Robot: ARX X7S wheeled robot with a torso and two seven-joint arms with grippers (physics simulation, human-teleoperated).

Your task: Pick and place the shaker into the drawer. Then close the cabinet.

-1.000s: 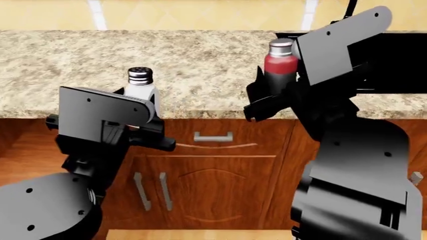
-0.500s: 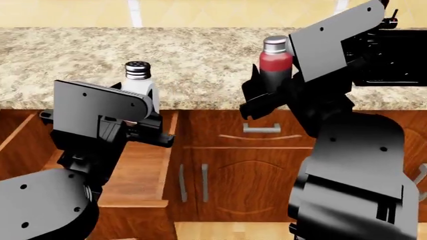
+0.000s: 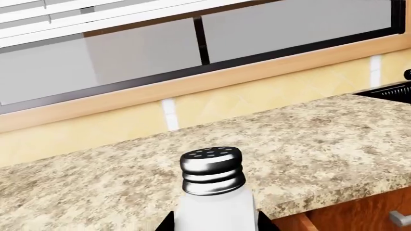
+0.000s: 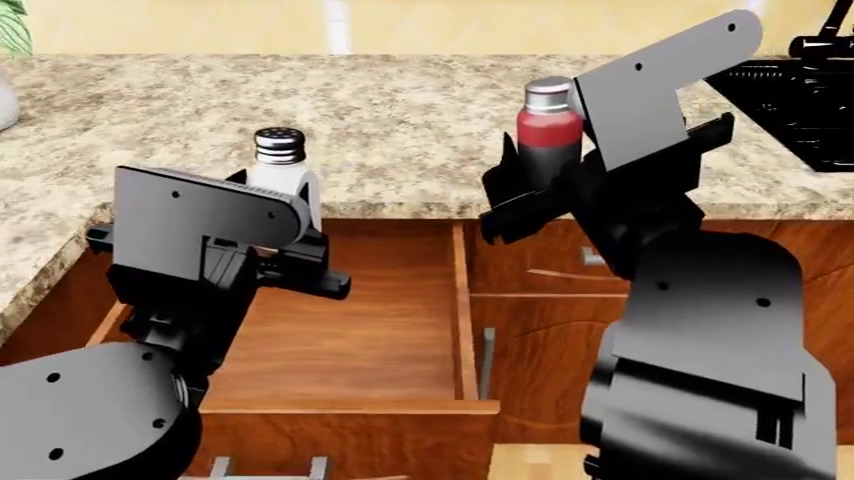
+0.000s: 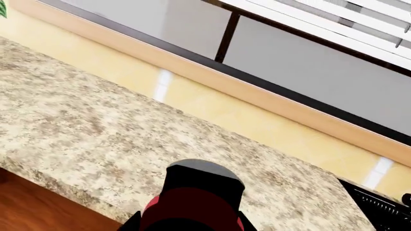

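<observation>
A white shaker (image 4: 283, 172) with a perforated steel cap stands upright in my left gripper (image 4: 286, 258), which is shut on its body, over the back of the open drawer (image 4: 350, 335). In the left wrist view the shaker (image 3: 215, 192) fills the space between the dark fingers of that gripper (image 3: 215, 225). A red shaker (image 4: 550, 128) with a grey cap sits in my right gripper (image 4: 523, 205), shut on it at the counter's front edge, right of the drawer. The right wrist view shows this red shaker (image 5: 196, 202) in that gripper (image 5: 192, 225). The drawer's front panel (image 4: 340, 428) belongs to the cabinet below.
The speckled granite counter (image 4: 400, 105) runs across the back. A black sink (image 4: 801, 85) lies at its far right and a pot (image 4: 6, 95) at its far left. Wooden cabinet fronts (image 4: 547, 320) stand right of the drawer. A window (image 3: 147, 53) sits above the backsplash.
The head view has slid left along the counter, so the open drawer now lies wide under my left gripper. Both grippers still hold their shakers in the same pose.
</observation>
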